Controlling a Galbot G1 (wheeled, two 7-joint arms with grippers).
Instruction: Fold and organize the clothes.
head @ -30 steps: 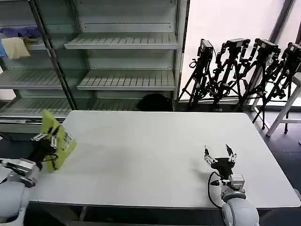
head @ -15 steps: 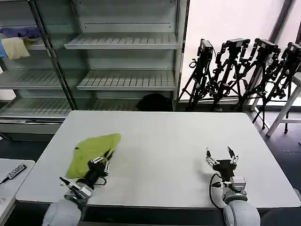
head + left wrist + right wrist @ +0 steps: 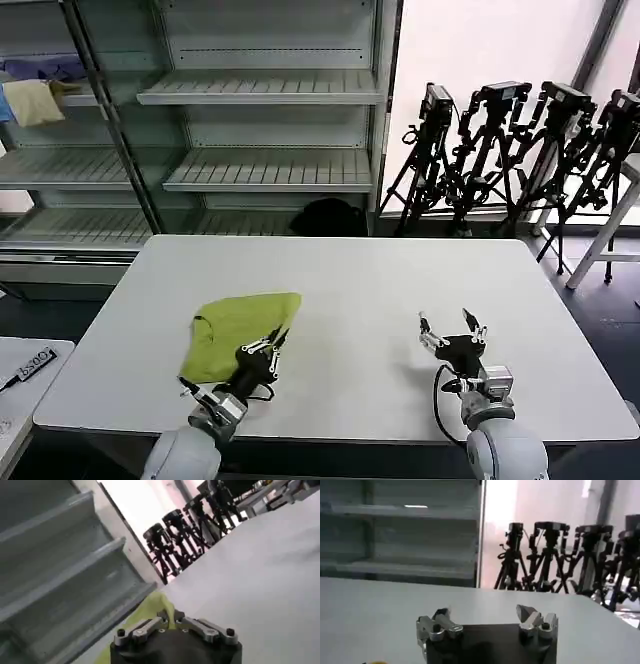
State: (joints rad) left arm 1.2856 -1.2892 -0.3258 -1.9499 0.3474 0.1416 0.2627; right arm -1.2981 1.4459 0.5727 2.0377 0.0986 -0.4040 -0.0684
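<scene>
Lying on the near-left part of the white table (image 3: 400, 270), the lime yellow-green T-shirt (image 3: 235, 322) is spread out fairly flat, its far edge folded over and its neck opening toward the table's left side. The left gripper (image 3: 268, 349) sits at the shirt's near-right edge with its fingers drawn together on a fold of the fabric; the left wrist view shows the yellow-green cloth (image 3: 150, 611) pinched right at the closed fingertips of that gripper (image 3: 169, 620). The right gripper (image 3: 452, 330) rests low over the bare tabletop on the near-right, well apart from the shirt, its fingers spread wide with nothing between them, as the right wrist view also shows (image 3: 482, 617). Behind the table stand grey metal shelves (image 3: 260, 120), and to the right a row of black tripods (image 3: 510, 150).
</scene>
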